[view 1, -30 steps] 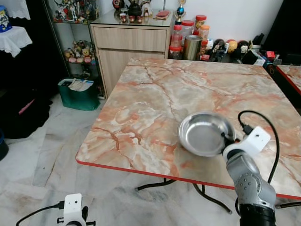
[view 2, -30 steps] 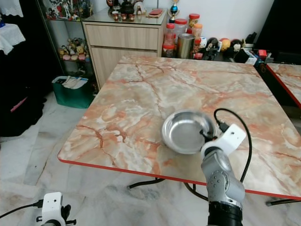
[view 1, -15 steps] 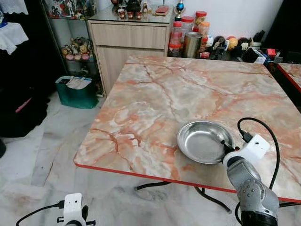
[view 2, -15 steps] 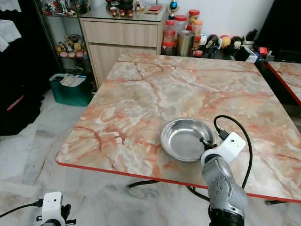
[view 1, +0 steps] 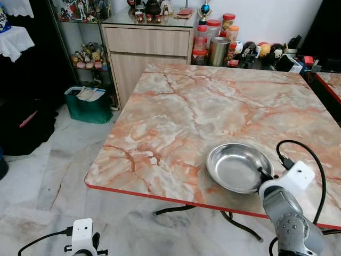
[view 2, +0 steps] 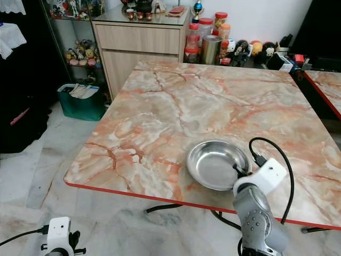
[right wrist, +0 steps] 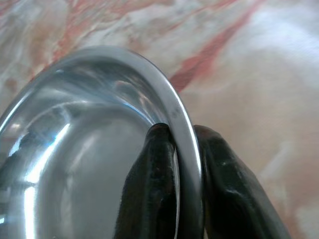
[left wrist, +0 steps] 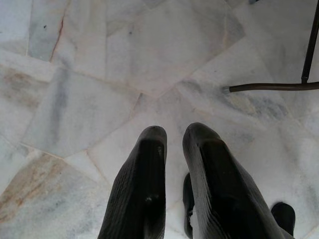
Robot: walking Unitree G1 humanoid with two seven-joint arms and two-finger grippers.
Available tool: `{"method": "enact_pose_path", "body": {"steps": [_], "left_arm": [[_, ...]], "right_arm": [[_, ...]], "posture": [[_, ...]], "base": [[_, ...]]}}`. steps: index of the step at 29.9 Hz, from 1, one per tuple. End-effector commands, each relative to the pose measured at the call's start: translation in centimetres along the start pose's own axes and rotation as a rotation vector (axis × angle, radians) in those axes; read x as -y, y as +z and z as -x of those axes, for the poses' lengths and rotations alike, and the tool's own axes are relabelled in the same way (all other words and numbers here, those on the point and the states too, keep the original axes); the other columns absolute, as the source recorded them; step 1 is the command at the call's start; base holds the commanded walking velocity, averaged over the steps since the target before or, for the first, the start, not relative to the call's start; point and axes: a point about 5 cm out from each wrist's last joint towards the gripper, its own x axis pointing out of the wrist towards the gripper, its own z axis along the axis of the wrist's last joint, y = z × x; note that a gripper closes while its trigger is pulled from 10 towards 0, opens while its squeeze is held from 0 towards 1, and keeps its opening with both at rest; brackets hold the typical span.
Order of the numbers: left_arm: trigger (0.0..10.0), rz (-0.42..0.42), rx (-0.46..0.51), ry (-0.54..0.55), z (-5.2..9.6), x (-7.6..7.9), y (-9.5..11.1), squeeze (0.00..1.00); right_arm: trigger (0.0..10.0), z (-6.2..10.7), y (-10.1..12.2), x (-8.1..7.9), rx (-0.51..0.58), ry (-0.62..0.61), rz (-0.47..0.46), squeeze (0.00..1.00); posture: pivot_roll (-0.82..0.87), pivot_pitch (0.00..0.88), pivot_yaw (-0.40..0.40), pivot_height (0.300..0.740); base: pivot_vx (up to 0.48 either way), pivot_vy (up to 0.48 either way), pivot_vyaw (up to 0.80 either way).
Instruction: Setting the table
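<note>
Steel bowl: 1, round so no long axis, sitting mouth-up on the marble table, near the front red edge, right of centre. Right gripper pinches its rim, 1 finger inside, 1 outside (wrist view confirms contact). Tabletop beyond the bowl is bare marble out to the far edge, where a cluster of jars and a steel tumbler sit behind it. Left gripper hangs low over the floor tiles, fingers nearly together, nothing between them. Green bin beside the cabinet, left of the table.
</note>
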Motion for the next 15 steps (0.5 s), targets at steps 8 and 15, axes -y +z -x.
{"method": "enact_pose_path", "body": {"steps": [8,15], "left_arm": [[10.0,-0.021,0.011,-0.01,-0.1,-0.2,0.3,0.0],[10.0,-0.008,0.025,-0.001,-0.1,-0.4,0.6,0.0]], "right_arm": [[10.0,0.3,0.7,0.2,0.023,-0.029,-0.009,0.0],[10.0,0.5,1.9,0.1,0.109,-0.042,0.06,0.0]], "posture": [[0.09,0.0,-0.014,0.74],[0.1,0.0,-0.018,0.74]], "base": [[0.0,0.0,0.0],[0.0,0.0,0.0]]}}
